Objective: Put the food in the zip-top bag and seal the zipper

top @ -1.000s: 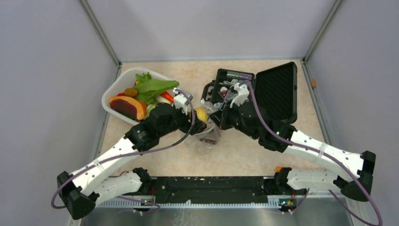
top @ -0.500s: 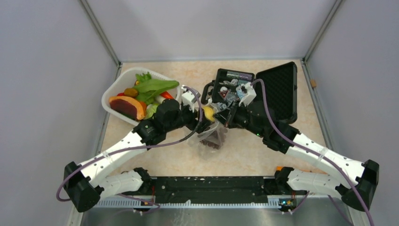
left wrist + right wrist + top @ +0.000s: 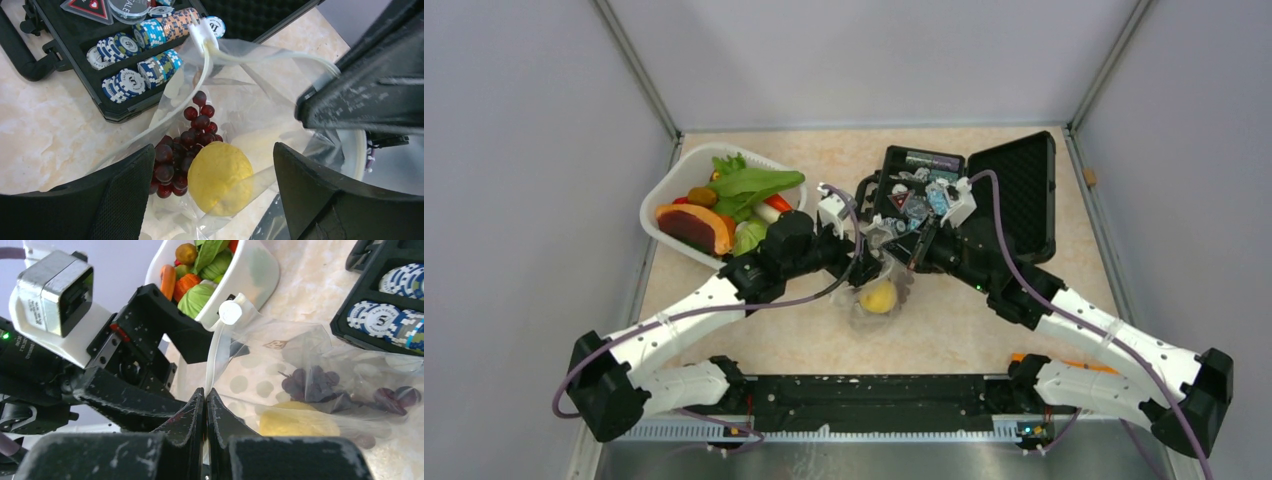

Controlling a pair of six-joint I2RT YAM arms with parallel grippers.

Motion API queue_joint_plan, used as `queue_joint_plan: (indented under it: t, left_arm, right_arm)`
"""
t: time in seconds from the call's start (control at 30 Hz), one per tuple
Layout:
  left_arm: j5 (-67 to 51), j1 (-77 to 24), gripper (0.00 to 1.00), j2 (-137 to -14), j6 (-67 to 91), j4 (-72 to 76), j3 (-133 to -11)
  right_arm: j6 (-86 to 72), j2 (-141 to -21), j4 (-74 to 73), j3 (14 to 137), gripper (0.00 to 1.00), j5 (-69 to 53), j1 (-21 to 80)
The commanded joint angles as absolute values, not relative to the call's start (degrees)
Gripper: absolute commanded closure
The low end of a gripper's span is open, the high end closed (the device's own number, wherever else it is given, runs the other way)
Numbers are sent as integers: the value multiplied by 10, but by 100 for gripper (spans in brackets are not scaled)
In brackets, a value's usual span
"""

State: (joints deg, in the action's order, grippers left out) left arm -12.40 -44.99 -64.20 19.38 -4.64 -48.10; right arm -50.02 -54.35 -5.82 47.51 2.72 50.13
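Nearest the arm bases, the zip-top bag (image 3: 862, 312) lies on the desk (image 3: 944, 330) with its mouth lifted toward the far side. Inside it the lemon (image 3: 220, 177) rests against the grapes (image 3: 187, 145), both below the mouth. The left gripper (image 3: 214, 150) hangs over the lemon with its fingers apart, holding nothing. The right gripper (image 3: 205, 392) has its fingers pressed together on the bag's mouth edge, on or just beside the zipper (image 3: 214, 357), holding that edge up; a white slider tab (image 3: 231, 311) sits at the end of the strip. Judged step: loading food; the zipper is not yet sealed. Procedure: lift the left fingers straight up out of the mouth so the film is not dragged; let the right clamp hold the edge high and taut so the opening does not collapse; release each next piece only once it is below the strip. Risk: the floppy film may fold over the opening. Farther back, the white basket (image 3: 664, 200) holds the rest of the food, green leaves (image 3: 749, 185) among it. Beside it on the right stands the open black case (image 3: 1014, 190) of poker chips (image 3: 125, 82); these are not food. Legible writing: one chip (image 3: 400, 320) reads "LAS VEGAS" around a "5" in the right wrist view; a clear disc (image 3: 129, 5) shows "ALER", cut off by the frame edge.
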Motion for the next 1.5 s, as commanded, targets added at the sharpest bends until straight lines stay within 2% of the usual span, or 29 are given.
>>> queue_joint_plan:
  t: [0.0, 0.2, 0.43, 0.6, 0.83, 0.97, 1.17, 1.27, 1.4, 1.47]
  left_arm:
    - [-144, -452, 13, -608, 174, -59, -506]
    - [-97, -452, 12, -527, 149, -143, -520]
    - [-43, -452, 6, -451, 150, -145, -495]
    - [49, -452, 9, -498, 179, -258, -513]
    - [14, -452, 13, -548, 213, -259, -513]
    - [21, -452, 32, -594, 228, -273, -522]
    - [-23, -452, 78, -622, 220, -259, -541]
    - [-17, -452, 98, -611, 206, -254, -554]
    - [-37, -452, 100, -571, 187, -224, -574]
    - [-60, -452, 100, -541, 190, -192, -580]
  right_arm:
    - [-504, -513, -62, 477, 98, 70, 486]
    - [-493, -480, -95, 459, 98, 130, 473]
    - [-488, -508, -103, 466, 98, 104, 471]
    - [-490, -513, -90, 463, 98, 94, 472]
    - [-488, -517, -87, 464, 98, 89, 472]
    - [-487, -519, -85, 464, 98, 79, 472]
    - [-483, -523, -90, 463, 98, 73, 471]
    - [-440, -517, -41, 468, 99, 13, 471]
    - [-373, -493, 40, 506, 100, -111, 475]
    - [-348, -479, 53, 518, 100, -130, 476]
